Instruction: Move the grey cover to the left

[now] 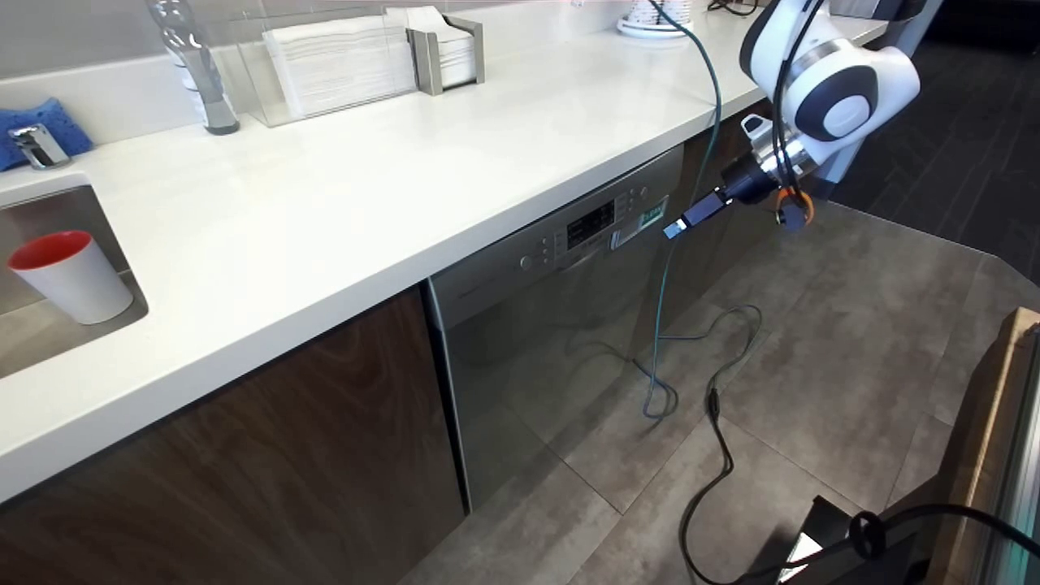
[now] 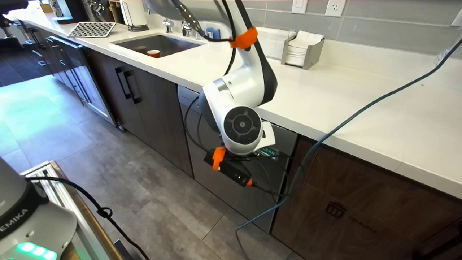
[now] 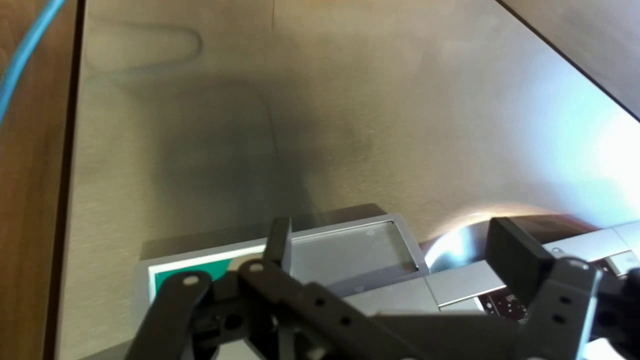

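Observation:
A sign in a grey frame is on the front of the steel dishwasher. In the wrist view its green label (image 3: 215,268) is at the left, and the grey cover (image 3: 345,247) appears to be the plain panel filling its right part. The green label also shows in both exterior views (image 1: 652,214) (image 2: 270,151). My gripper (image 3: 392,232) is open with nothing between its fingers. Its left finger is in front of the sign, between label and cover; its right finger is past the frame's right end. Contact cannot be told. In an exterior view the gripper (image 1: 676,229) is just beside the sign.
The dishwasher panel (image 1: 591,224) and the white counter edge (image 1: 487,240) are close to the arm. A blue cable (image 1: 660,309) hangs down by the dishwasher. A sink with a red-and-white cup (image 1: 77,280) and napkin holders (image 1: 447,57) are along the counter.

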Tool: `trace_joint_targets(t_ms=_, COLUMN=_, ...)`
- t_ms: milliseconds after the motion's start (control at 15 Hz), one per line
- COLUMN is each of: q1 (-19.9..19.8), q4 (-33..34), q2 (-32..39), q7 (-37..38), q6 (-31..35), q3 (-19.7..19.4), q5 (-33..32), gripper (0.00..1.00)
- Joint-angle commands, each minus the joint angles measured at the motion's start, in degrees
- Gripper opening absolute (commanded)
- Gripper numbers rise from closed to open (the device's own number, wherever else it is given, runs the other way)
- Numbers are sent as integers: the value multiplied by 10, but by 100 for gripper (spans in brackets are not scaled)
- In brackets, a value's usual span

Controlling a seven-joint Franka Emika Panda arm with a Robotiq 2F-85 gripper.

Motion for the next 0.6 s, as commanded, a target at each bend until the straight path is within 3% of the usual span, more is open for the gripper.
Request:
trace_joint_targets(t_ms=0, q1=18, q4=-52, q2=-67, q7=14, q6=56, q3=-6, q5=-36, gripper=100)
trace_joint_targets(t_ms=533, q1=44, q4=-125, q2=-176, q7=26, q6=169, q3=1, q5=-52, gripper=100)
